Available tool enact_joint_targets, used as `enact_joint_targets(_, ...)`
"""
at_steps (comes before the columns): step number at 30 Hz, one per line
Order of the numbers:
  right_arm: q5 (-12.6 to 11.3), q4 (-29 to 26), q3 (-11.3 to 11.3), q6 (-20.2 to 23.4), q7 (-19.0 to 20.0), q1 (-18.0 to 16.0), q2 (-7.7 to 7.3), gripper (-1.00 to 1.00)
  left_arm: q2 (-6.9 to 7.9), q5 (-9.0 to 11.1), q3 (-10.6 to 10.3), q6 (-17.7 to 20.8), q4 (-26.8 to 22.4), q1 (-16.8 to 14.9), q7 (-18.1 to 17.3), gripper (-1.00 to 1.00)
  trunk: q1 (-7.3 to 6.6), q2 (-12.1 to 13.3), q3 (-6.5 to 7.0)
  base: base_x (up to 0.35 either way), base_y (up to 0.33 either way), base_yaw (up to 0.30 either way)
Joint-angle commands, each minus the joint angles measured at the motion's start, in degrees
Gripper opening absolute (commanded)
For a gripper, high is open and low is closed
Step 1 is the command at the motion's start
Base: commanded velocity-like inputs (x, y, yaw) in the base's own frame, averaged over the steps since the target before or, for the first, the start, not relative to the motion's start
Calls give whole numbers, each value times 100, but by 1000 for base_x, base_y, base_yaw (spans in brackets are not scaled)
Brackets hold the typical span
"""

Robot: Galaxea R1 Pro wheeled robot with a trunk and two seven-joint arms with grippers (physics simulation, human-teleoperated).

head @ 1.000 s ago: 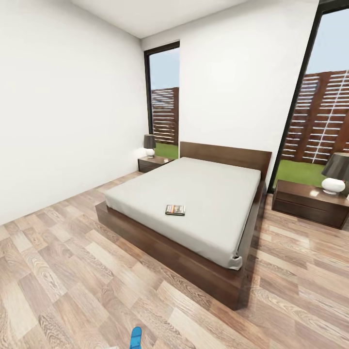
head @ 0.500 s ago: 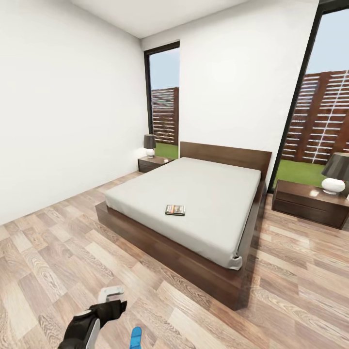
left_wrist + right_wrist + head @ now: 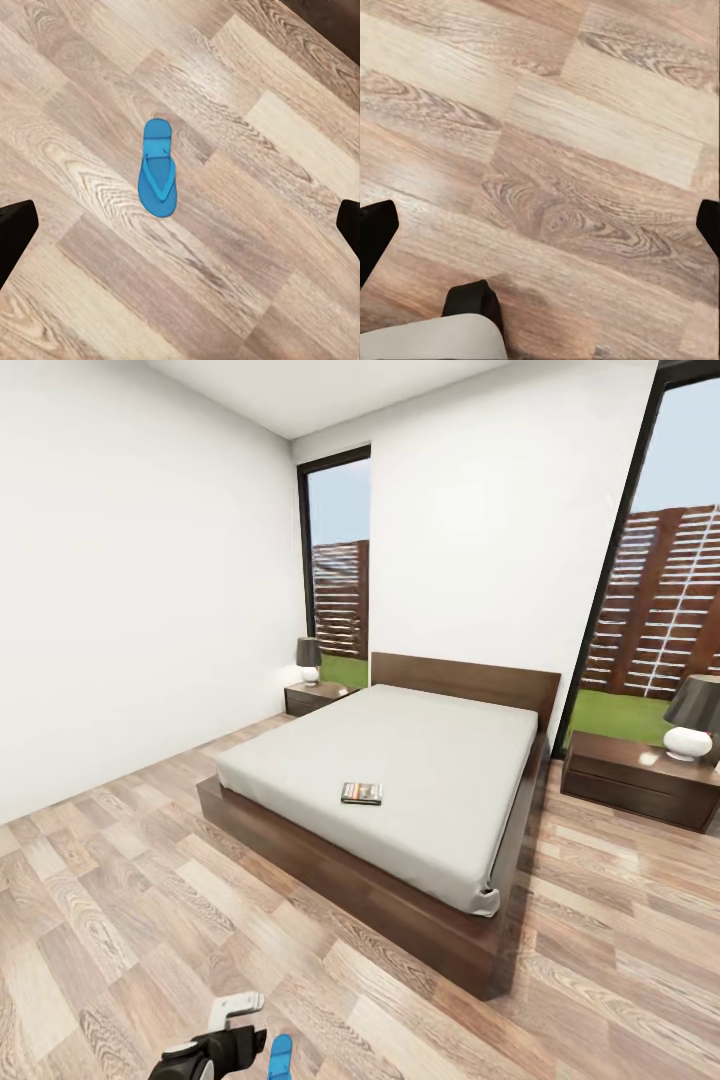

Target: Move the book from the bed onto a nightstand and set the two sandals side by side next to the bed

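Hanging low at the near left of the head view, the left gripper [image 3: 232,1015] has dropped a little from where it stood half a second ago, and a second ago it was not in view at all. That reads as the arm going down for the sandal [image 3: 280,1055], whose blue tip lies on the floor [image 3: 120,920] just right of the gripper. In the left wrist view the sandal [image 3: 157,178] lies flat on the planks, strap up, centred between the two dark fingertips [image 3: 15,232] at the frame edges, so the jaws are spread wide with nothing held. The second sandal cannot be placed from these pictures.

Further right and farther off, the bed [image 3: 380,880] stands unmoved, with the book [image 3: 361,792] lying on the mattress toward its near end, so that step is not yet done. One nightstand [image 3: 312,697] sits at the far left of the headboard, the other nightstand [image 3: 640,780] at the right.

The right gripper [image 3: 540,225] looks down on bare floor, its fingertips [image 3: 375,236] also wide apart and empty.
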Motion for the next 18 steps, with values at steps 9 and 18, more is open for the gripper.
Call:
enact_joint_targets(9, -1174, -998, -66, 1795, 2431, -5, -1169, 100, -20, 9, 11, -5, 16, -4, -5, 100, 0, -3, -5, 0, 0, 0)
enact_joint_targets(18, -1648, -2637, -71, 2545, 2906, -6, -1372, 100, -38, 9, 0, -5, 18, -5, -5, 100, 0, -3, -5, 0, 0, 0)
